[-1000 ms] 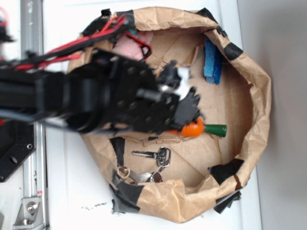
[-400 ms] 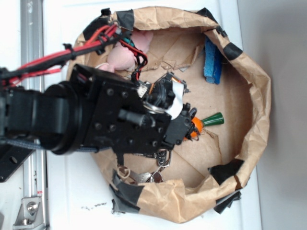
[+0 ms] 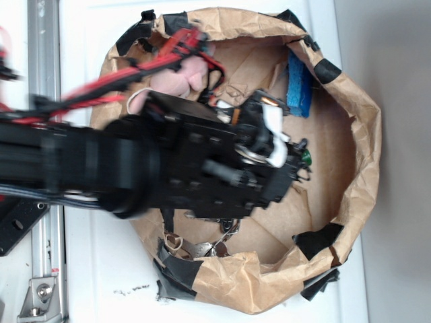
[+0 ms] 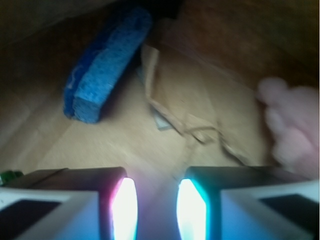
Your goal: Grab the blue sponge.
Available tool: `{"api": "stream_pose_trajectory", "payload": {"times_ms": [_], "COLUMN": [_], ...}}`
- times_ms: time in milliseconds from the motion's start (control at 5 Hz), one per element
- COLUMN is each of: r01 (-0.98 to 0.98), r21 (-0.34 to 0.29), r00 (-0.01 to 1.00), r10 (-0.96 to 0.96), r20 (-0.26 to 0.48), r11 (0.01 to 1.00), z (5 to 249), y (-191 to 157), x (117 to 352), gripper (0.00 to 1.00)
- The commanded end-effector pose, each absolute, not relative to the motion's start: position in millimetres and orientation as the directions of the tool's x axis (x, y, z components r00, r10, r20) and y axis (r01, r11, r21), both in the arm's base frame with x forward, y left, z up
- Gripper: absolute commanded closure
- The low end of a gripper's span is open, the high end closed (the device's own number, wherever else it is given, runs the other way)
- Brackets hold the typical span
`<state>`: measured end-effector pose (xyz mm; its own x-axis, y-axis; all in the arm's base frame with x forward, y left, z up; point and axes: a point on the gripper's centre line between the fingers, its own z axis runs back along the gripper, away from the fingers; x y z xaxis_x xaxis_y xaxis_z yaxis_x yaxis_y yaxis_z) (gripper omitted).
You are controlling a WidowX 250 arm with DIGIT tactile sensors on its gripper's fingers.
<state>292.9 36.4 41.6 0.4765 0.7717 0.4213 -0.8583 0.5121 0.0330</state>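
1. Wrist view put my gripper (image 4: 156, 210) nearest, its two fingers (image 4: 120, 207) glowing at the bottom edge with a plain gap between them and nothing held, so I read it as released.
2. Just past the fingertips I saw bare brown paper floor, then a torn, curled flap of paper (image 4: 172, 112) lying across the middle.
3. To the right at that depth a blurred pink soft toy (image 4: 292, 127) sat against the wall; I could not make out its form.
4. Farthest in, up and left of the fingers, the blue sponge (image 4: 105, 62) lay flat on the floor, slanted, well apart from the fingertips and untouched.
5. From the exterior camera I saw the black arm (image 3: 135, 168) reaching in over the crumpled paper bag (image 3: 357, 134), whose rim was patched with black tape (image 3: 316, 239).
6. There the blue sponge (image 3: 298, 87) rested beside the bag's upper right wall, near the gripper (image 3: 286, 158) but clear of it.
7. A green tip (image 3: 306, 157) showed at the gripper's edge, and keys (image 3: 202, 247) peeked out below the arm.
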Motion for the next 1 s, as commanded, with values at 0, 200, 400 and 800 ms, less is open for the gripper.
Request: {"api": "stream_pose_trajectory", "payload": {"times_ms": [0, 200, 400, 800], "r01": [-0.901, -0.904, -0.910, -0.916], "r21": [-0.042, -0.061, -0.093, -0.102], "r00": [0.359, 0.340, 0.307, 0.286], "r10": [0.798, 0.798, 0.806, 0.809], "r20": [0.484, 0.498, 0.507, 0.514], "r11": [0.432, 0.424, 0.405, 0.389], "z": [62.3, 69.7, 83.3, 82.6], "y": [68.4, 75.3, 80.1, 84.9], "x": [308.4, 306.8, 307.7, 307.3], "gripper": [0.00, 0.00, 0.00, 0.00]}}
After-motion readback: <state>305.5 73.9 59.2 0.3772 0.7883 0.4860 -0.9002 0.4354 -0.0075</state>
